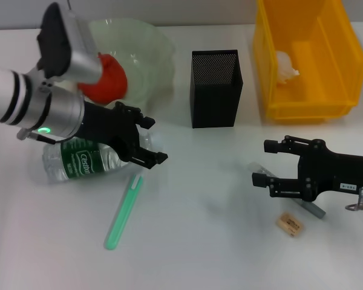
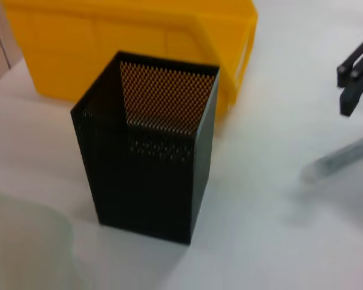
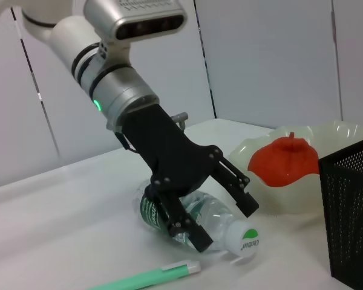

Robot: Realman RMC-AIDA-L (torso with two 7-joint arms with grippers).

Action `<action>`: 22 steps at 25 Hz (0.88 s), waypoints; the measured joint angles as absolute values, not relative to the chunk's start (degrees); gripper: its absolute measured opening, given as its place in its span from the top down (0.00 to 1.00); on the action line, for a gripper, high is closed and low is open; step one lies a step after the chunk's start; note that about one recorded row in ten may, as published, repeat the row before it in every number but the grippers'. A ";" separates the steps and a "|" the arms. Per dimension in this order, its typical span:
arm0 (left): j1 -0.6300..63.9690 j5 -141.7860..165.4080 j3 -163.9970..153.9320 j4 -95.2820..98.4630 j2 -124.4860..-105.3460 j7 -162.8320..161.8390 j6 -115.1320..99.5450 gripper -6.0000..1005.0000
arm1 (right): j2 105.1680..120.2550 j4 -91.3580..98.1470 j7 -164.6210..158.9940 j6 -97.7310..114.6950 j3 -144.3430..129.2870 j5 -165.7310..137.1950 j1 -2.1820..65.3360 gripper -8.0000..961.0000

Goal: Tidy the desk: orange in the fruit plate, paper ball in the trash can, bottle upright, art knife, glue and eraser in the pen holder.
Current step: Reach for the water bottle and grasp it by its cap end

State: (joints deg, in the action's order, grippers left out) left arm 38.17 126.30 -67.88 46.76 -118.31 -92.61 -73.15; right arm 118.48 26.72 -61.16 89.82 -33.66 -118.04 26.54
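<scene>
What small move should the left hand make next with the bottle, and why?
Probably close the left hand on the bottle before lifting it upright. The bottle lies on its side on the table, and the open fingers straddle it near the cap end without clamping it. The right hand is open beside the eraser.

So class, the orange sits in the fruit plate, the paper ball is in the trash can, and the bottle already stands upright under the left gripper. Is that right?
Not quite. The bottle lies on its side on the table, with the open left gripper around it, as the right wrist view shows. The orange is in the fruit plate, and the paper ball is in the trash can.
</scene>
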 joint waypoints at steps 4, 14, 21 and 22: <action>40.20 130.29 -68.30 47.15 -118.50 -95.51 -73.11 0.18 | 118.48 26.72 -60.87 89.82 -33.66 -118.04 26.51 0.15; 42.73 136.89 -70.45 47.48 -118.83 -99.89 -72.45 0.20 | 118.48 26.72 -60.75 89.83 -33.53 -118.04 26.32 0.15; 42.77 136.94 -74.11 47.49 -119.00 -101.02 -69.76 0.23 | 118.48 26.72 -60.73 89.83 -33.30 -118.04 26.28 0.15; 42.80 136.94 -74.40 47.49 -119.03 -101.10 -69.52 0.23 | 118.48 26.72 -60.73 89.83 -33.30 -118.04 26.28 0.15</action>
